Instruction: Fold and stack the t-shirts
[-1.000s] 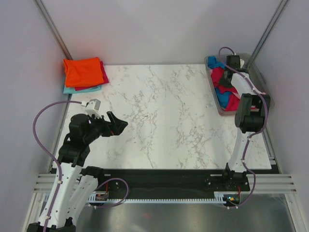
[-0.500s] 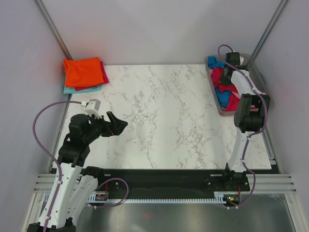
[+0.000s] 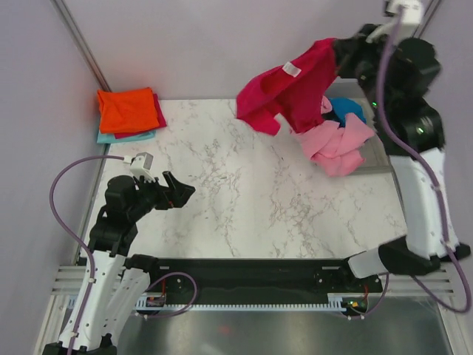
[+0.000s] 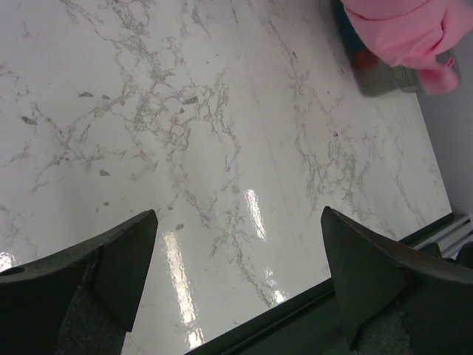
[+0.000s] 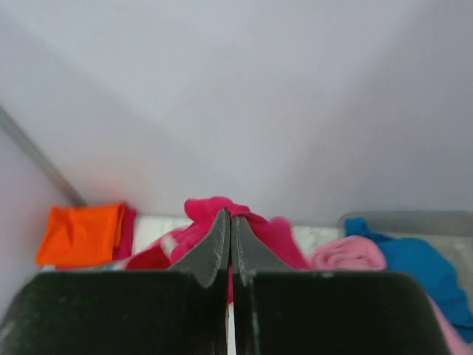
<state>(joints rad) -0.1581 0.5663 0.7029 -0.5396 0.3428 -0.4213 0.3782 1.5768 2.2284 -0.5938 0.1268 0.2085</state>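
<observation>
Right gripper: fingers pressed together, pinching the crimson-pink t-shirt, upper right of the top view, above the table. The shirt hangs bunched, its long axis slanting down-left from the grip, collar label showing. Light pink t-shirt dangles beneath, against it; blue t-shirt and grey tub behind. Orange t-shirt, folded atop others, upper left. Left gripper: spread, holding nothing, lower left.
</observation>
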